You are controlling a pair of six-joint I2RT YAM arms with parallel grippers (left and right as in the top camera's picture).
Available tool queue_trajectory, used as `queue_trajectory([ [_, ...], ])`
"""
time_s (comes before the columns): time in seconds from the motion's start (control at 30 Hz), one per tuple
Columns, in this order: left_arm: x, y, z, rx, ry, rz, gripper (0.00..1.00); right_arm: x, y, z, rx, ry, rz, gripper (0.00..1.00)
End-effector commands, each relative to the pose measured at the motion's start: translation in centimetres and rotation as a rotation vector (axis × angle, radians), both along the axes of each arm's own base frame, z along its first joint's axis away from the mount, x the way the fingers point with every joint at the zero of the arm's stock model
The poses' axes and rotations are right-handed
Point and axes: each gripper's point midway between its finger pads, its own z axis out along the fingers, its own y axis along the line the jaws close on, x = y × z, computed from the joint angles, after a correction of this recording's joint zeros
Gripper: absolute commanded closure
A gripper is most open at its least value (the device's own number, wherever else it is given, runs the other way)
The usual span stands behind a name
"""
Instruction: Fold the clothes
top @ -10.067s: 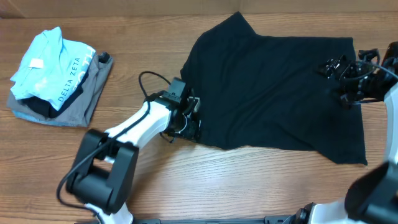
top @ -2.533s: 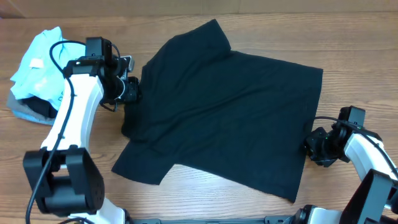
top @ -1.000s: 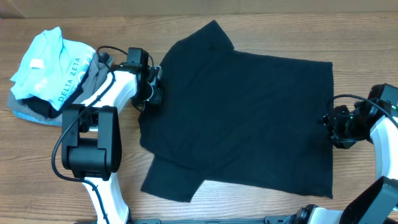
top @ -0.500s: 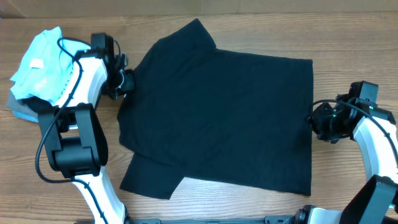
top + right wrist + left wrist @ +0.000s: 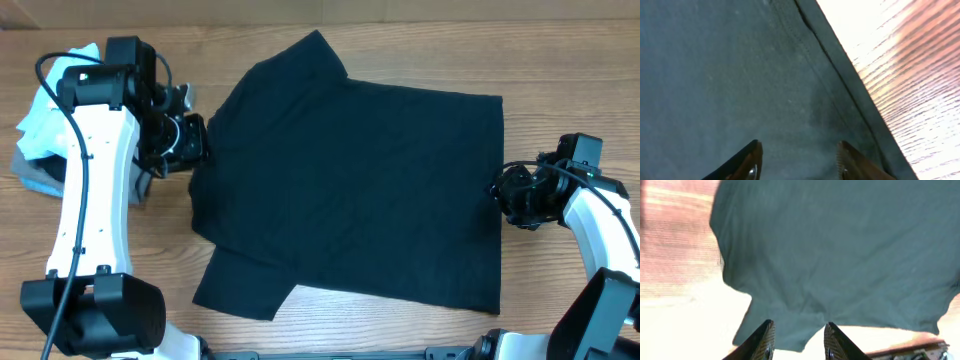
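Observation:
The clothes, a plain black T-shirt (image 5: 350,180), lie spread flat in the middle of the table with one sleeve at the back and one at the front left. My left gripper (image 5: 190,142) hovers at the shirt's left edge. In the left wrist view its jaws (image 5: 799,342) stand open and empty above the T-shirt (image 5: 840,255). My right gripper (image 5: 505,195) is at the shirt's right edge. In the right wrist view it (image 5: 800,162) is open over the T-shirt (image 5: 740,75), just inside the stitched hem, with no cloth pinched.
A light blue shirt (image 5: 45,110) lies on a grey folded garment (image 5: 35,182) at the back left, partly behind my left arm. Bare wooden table (image 5: 560,60) surrounds the black shirt.
The black shirt slid left over the last second and now lies still. My left gripper opened, let go of the shirt's edge and rose well above it. The right gripper stayed at the right edge.

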Motion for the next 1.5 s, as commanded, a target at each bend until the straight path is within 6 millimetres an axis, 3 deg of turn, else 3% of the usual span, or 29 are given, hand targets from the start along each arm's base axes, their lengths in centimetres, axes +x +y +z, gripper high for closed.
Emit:
queue_trajectory([
  [0.0,-1.2,0.0,-2.6,0.0,0.1,0.044,0.64,0.1,0.3,-0.2,0.02,-0.001,-0.011,0.45],
  [0.1,-1.5,-0.3,-4.2,-0.015,0.123,0.043,0.63,1.0,0.0,0.1,0.015,-0.032,-0.036,0.48],
  [0.2,-1.4,-0.6,-5.2,-0.034,0.117,0.036,0.64,2.5,-0.3,0.1,0.024,-0.072,-0.086,0.83],
  [0.27,-0.1,-1.3,-5.2,-0.053,0.046,-0.035,0.67,3.4,-0.1,-0.2,0.025,-0.091,-0.088,0.94],
  [0.33,1.3,-1.8,-5.2,-0.04,-0.036,-0.114,0.81,3.7,0.3,-0.8,0.027,-0.084,-0.074,0.95],
  [0.47,3.4,-3.0,-7.1,0.033,-0.129,-0.188,0.94,3.3,0.8,-3.6,0.028,-0.001,-0.083,0.96],
  [0.6,4.3,-4.8,-10.9,0.056,-0.162,-0.24,0.95,2.4,1.0,-6.8,0.066,0.11,-0.149,0.96],
  [0.73,6.0,-5.7,-14.9,0.059,-0.206,-0.237,0.95,3.1,0.3,-8.6,0.059,0.12,-0.216,0.96],
  [0.93,9.5,-5.0,-20.6,0.061,-0.222,-0.099,0.89,4.6,-1.3,-10.1,0.012,0.089,-0.308,0.96],
  [1.07,11.5,-6.7,-23.0,-0.053,-0.245,-0.012,0.87,5.9,-2.3,-10.4,-0.029,0.036,-0.32,0.96],
  [1.23,14.5,-8.0,-21.8,-0.168,-0.346,0.062,0.85,7.5,-2.9,-9.4,-0.038,-0.019,-0.315,0.96],
  [1.37,17.6,-8.6,-18.4,-0.247,-0.436,0.061,0.85,9.3,-3.8,-8.0,-0.056,-0.079,-0.267,0.96],
  [1.47,19.4,-9.4,-14.8,-0.331,-0.481,0.024,0.84,10.9,-3.9,-6.0,-0.066,-0.146,-0.135,0.94],
])
